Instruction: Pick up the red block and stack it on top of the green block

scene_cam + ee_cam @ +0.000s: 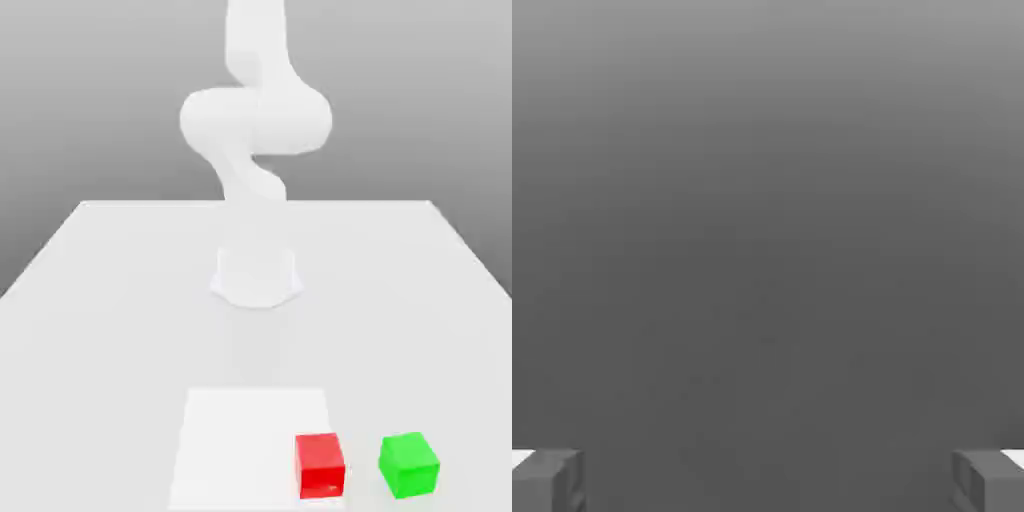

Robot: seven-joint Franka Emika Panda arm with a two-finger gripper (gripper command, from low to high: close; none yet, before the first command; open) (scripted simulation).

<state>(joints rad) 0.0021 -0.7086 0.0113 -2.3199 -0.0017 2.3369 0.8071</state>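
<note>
In the hand view my gripper (768, 482) has its fingers (987, 482) wide apart, nothing between them, a plain grey backdrop beyond. Exterior view, nearest first: red block (320, 466) at the white patch (240, 450), by its edge toward the exterior view's right; green block (409, 465) just beside it, farther to that side (a gap between the two, so unstacked), turned at a slight angle. Both sit low in the view on the pale table (120, 330). Farther back, my arm (255, 120) rises from its base (256, 278), bent above the table
</note>
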